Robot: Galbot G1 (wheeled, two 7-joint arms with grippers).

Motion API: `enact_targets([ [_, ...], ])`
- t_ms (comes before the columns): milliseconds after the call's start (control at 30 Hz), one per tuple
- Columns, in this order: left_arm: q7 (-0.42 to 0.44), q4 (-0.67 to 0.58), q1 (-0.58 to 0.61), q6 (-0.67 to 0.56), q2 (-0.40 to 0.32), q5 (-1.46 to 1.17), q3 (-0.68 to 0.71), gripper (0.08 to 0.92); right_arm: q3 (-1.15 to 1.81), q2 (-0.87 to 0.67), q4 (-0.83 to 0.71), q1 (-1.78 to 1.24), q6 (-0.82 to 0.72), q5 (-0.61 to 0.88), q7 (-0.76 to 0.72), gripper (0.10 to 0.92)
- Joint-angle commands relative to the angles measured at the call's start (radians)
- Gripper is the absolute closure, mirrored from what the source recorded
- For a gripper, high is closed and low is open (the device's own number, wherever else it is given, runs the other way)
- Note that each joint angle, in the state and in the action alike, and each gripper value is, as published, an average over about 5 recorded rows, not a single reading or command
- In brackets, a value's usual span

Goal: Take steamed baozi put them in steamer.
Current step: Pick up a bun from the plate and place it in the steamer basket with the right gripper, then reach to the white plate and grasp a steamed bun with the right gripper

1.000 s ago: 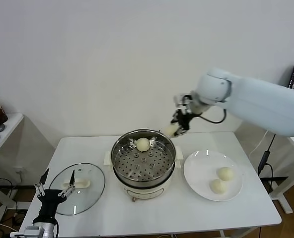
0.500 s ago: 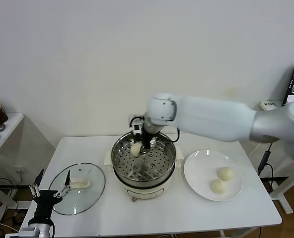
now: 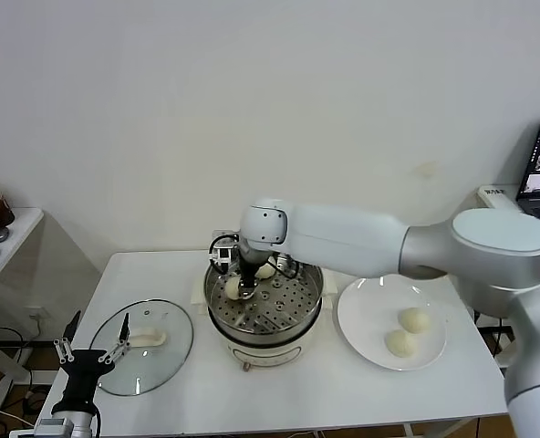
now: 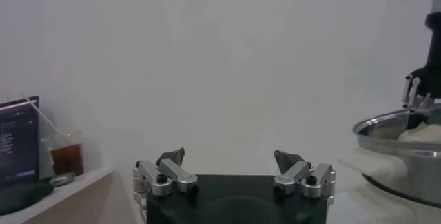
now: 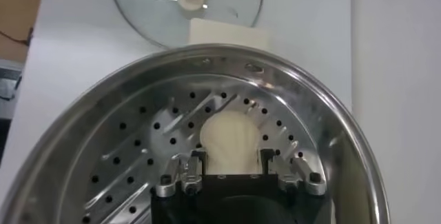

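Bright, even light — soft shadows, slight haze.

The right gripper point(image 3: 237, 286), which a second ago carries a baozi point(image 3: 234, 288) in the air behind the steamer point(image 3: 264, 306), now reaches down inside the pot at its left side, closed on that bun just above the perforated tray point(image 5: 138, 163). The left gripper point(image 3: 92, 351) sits nearly where it was before.
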Motion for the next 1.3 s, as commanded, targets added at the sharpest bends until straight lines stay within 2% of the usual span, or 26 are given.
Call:
enact_targets([
  [33,0.000,-0.001,-0.002,0.000,-0.001,0.002,0.001,0.177,0.016,0.046,-0.065,-0.043,-0.010,0.001,0.018,0.539],
  [100,0.000,0.000,-0.003,0.000,-0.001,0.002,0.001,0.177,0.019,0.045,-0.061,-0.042,-0.008,0.006,0.018,0.512],
  [300,0.000,-0.001,-0.003,0.001,0.002,0.002,0.000,0.177,0.038,0.013,-0.027,-0.001,-0.001,0.009,-0.007,0.348],
  [467,0.000,-0.005,-0.004,0.002,0.003,0.001,0.000,0.177,0.043,-0.109,0.073,0.102,0.033,-0.033,-0.147,0.225],
  [700,0.002,-0.008,-0.008,0.003,0.009,-0.001,0.003,0.177,0.002,-0.406,0.192,0.247,0.240,-0.245,-0.429,0.203],
  [833,0.002,-0.004,-0.014,0.003,0.008,0.000,0.011,0.177,-0.003,-0.577,0.248,0.277,0.356,-0.347,-0.528,0.203],
  [1067,0.003,0.000,-0.014,0.001,0.008,0.008,0.024,0.177,0.013,-0.821,0.321,0.206,0.475,-0.515,-0.565,0.203],
  [1300,0.003,0.007,-0.012,0.001,0.005,0.019,0.028,0.177,0.099,-0.913,0.316,-0.012,0.529,-0.630,-0.519,0.203],
])
